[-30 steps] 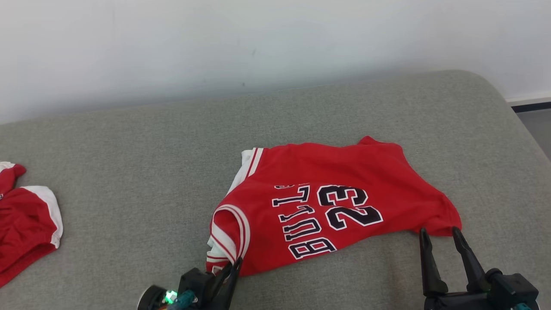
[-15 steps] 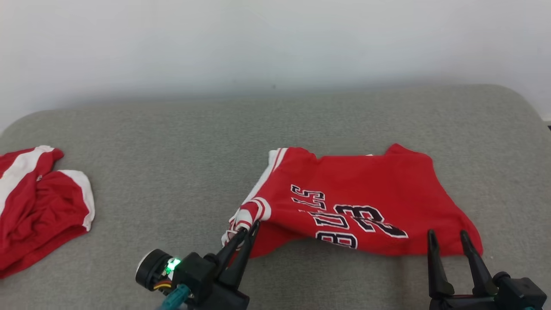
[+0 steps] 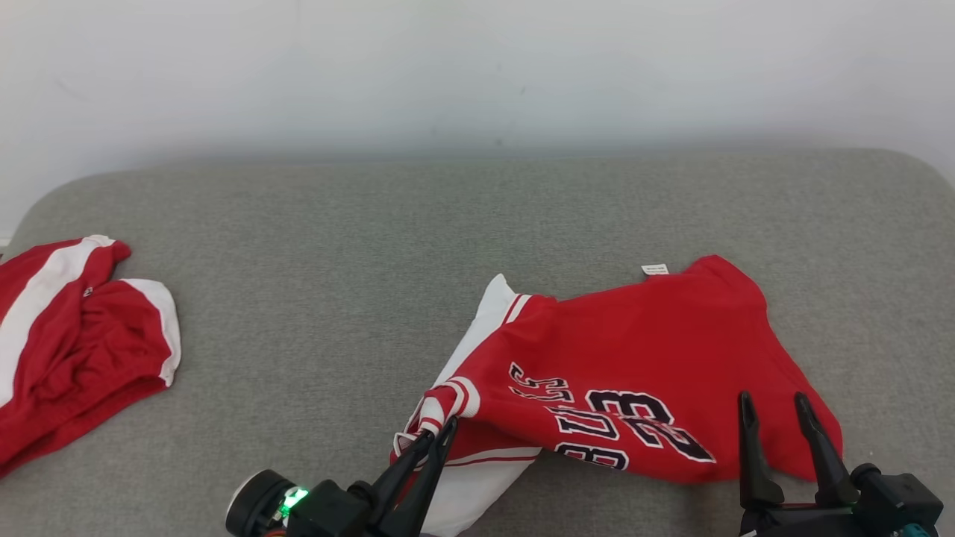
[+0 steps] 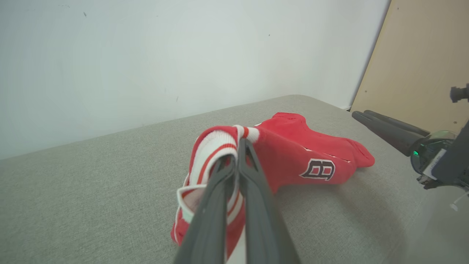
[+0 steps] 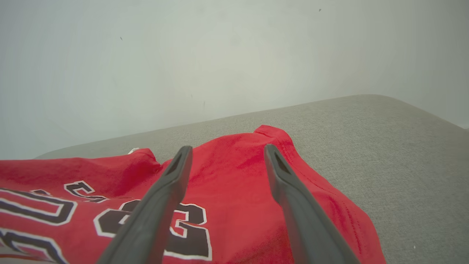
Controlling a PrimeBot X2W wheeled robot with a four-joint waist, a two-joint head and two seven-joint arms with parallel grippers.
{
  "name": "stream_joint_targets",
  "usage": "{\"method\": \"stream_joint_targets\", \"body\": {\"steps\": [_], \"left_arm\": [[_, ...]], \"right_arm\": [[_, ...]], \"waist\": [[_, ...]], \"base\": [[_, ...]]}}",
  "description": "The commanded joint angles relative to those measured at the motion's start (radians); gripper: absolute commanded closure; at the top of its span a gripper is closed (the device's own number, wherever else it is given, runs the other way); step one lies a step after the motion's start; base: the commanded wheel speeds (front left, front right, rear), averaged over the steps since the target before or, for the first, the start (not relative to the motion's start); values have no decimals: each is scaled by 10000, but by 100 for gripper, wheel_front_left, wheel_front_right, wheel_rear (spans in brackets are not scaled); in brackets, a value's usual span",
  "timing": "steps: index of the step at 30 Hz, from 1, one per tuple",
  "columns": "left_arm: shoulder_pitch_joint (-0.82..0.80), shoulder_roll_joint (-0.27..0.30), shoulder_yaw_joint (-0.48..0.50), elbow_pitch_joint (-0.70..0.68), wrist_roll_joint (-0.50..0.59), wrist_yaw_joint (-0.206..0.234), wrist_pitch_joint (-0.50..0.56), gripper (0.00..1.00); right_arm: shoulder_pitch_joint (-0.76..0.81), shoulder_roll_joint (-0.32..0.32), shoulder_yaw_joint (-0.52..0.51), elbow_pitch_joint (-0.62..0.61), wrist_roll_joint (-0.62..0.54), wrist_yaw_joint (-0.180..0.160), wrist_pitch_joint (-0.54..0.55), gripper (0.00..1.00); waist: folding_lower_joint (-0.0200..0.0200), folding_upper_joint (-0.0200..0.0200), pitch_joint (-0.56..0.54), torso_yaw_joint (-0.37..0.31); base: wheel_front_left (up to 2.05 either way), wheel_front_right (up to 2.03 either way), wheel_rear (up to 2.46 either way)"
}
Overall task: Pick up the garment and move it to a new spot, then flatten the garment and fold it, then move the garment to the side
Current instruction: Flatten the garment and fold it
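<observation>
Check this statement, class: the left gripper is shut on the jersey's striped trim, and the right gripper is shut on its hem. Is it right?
One part is wrong. The right gripper is open, its jaws apart over the jersey and clamping nothing; the right wrist view shows this. The left gripper is shut on the striped trim, as stated.

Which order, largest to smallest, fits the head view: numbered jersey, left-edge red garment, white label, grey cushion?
1. grey cushion
2. numbered jersey
3. left-edge red garment (cut off by the frame, so full size unsure)
4. white label
</observation>
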Motion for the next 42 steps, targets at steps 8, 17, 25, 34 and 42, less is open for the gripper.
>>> {"method": "stream_joint_targets", "body": {"steps": [8,17,25,34,42], "left_arm": [[-643,-90,384,1044,-123,45,-592,100],[-2182,165,992,3078,-196,-191,-1409,100],[-3876,577,1001,5257,-285,-606,-1679,100],[-5405,882,582,7326,-543,-790,-2007,100],[-6304,823,108,8917,-801,-775,-2233,79]], "right_arm": [[-226,-100,51,170,-97,3,-7,0],[-531,-141,156,372,-120,3,-7,0],[-880,-110,240,573,-185,3,-7,0],[-1228,-40,320,776,-228,3,-7,0],[-1327,46,326,879,-299,3,-7,0]], "waist": [[0,0,291,-737],[0,0,653,-1422],[0,0,1024,-1854],[0,0,1296,-2245],[0,0,1345,-2380]], "base": [[0,0,0],[0,0,0],[0,0,0],[0,0,0],[0,0,0]]}}
